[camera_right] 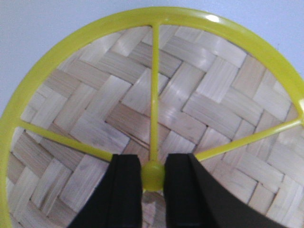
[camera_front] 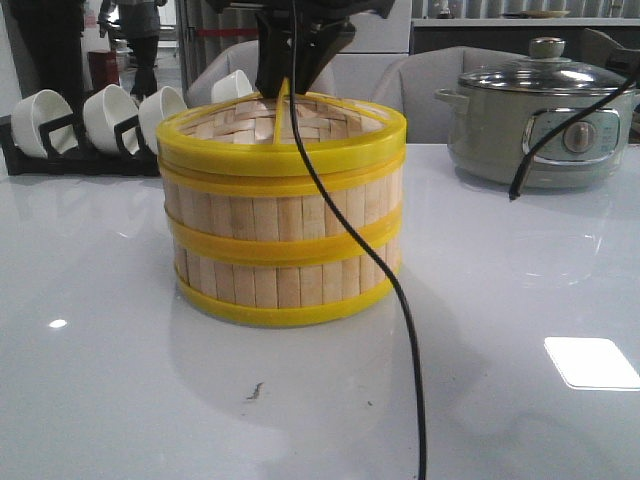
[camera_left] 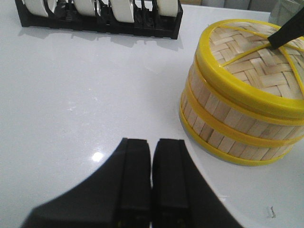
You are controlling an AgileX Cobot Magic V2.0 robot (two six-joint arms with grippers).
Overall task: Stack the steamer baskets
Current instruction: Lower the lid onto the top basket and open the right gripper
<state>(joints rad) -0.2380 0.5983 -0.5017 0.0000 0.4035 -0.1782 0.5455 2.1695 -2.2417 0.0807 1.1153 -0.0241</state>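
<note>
Stacked at centre frame on a glossy white worktop (camera_front: pixel 120 380): two steamer baskets (camera_front: pixel 285 250), pale slat walls banded in yellow, topped by a woven-bamboo lid (camera_front: pixel 290 125) with a yellow rim and yellow spokes. Poised over the lid from the upper middle of the front view, the right tool (camera_front: pixel 290 85), black and trailing a dark cable (camera_front: pixel 400 300) down across the stack to the bottom edge. Seen close in the right wrist view: two black fingers (camera_right: pixel 124 190) set either side of the lid's small yellow centre knob (camera_right: pixel 153 175), touching or very nearly touching it, opened only to the knob's width, three spokes fanning out to the rim. Held well above bare worktop in the left wrist view, the left tool (camera_left: pixel 152 180), fingers pressed together with only a thin seam between them and nothing held, the stack to its right in the frame and well apart. Lined up at upper left of the front view, white bowls (camera_front: pixel 110 115) in a black rack (camera_front: pixel 75 160). Parked at upper right, a grey-green electric pot (camera_front: pixel 540 125) under a glass lid (camera_front: pixel 545 72), with a second cable (camera_front: pixel 560 130) draped in front.
</note>
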